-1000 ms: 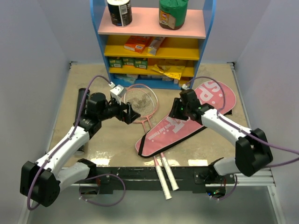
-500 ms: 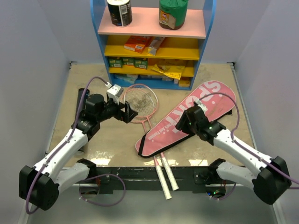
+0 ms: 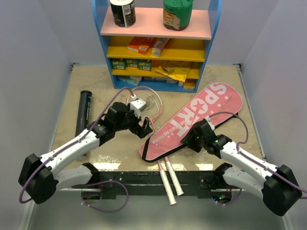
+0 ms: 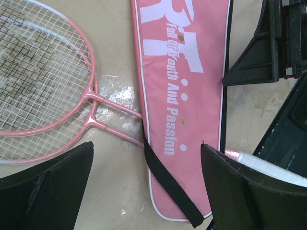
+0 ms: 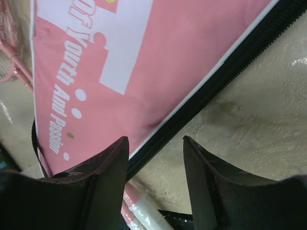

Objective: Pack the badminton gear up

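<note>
1. The left gripper [image 4: 147, 158] stands wide open and empty; right below its gap lies the narrow end of the pink bag [image 4: 192, 72], with the black strap [image 4: 168, 184] trailing toward the fingertips.
2. Just off one finger, the two rackets [image 4: 94, 97] run their shafts under the bag's edge; their heads lie further out on that side, outside the bag.
3. The right gripper [image 5: 154, 143] has its jaws parted on nothing; the bag's zip [image 5: 216, 91] passes slantwise beneath the gap.
4. The bag's long axis runs from the left gripper out past the right one; the right looks nearer the zip, the left nearer the rackets.
5. The black tube [image 3: 84, 112] lies well apart, partly under the left forearm.
</note>
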